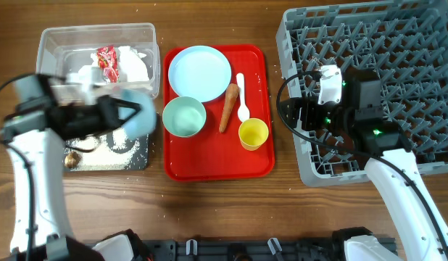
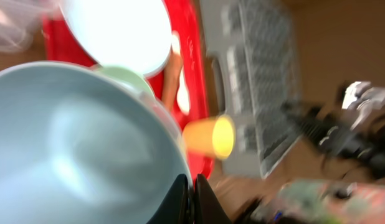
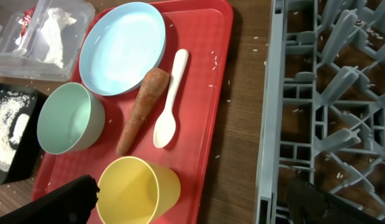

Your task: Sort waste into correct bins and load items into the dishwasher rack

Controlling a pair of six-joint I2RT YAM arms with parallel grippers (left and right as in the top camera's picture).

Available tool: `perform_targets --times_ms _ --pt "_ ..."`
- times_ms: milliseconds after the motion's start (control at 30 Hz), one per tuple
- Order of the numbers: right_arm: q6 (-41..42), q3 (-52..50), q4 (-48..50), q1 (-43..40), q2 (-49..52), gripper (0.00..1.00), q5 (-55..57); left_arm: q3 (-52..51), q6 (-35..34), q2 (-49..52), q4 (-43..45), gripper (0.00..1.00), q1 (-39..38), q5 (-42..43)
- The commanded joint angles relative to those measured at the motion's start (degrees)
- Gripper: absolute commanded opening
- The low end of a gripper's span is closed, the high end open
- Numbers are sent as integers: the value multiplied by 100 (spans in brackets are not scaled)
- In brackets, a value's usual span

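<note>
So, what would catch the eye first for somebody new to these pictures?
Probably the bright red tray in the middle, carrying a light blue plate, a pale green bowl, an orange carrot-like stick and a small yellow cup. Next, the grey dishwasher rack at the right, and the left gripper holding a light blue bowl above the black tray at the left.

No legible writing in any view.
The small red wrapper (image 1: 106, 61) in the clear plastic tub (image 1: 51, 49) may carry pale print, but it is too small and blurred to read from overhead or from the right wrist.
</note>
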Motion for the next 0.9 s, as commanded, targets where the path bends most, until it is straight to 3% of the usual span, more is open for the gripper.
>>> perform_targets --times_ms 0,233,333,600,633,767,867 --pt "-66 101 33 -7 39 100 13 118 -643 -155 2 4 -1705 -2111" --pt "-68 101 31 -7 39 100 13 116 -1880 326 111 4 -4721 -5206" --pt "-63 101 28 -7 39 100 13 116 -1897 868 223 4 -5499 -5521" --pt "-66 101 35 -7 39 100 13 116 -1902 2074 439 5 -5899 -5668" --pt "-63 101 48 -7 39 100 13 127 -1904 2070 481 18 -5899 -5674" --pt "-66 101 57 -7 39 100 13 404 -2046 2044 398 44 -5901 -5668" --pt "-66 101 111 -7 39 100 13 817 -2046 2039 61 45 -5906 -5624"
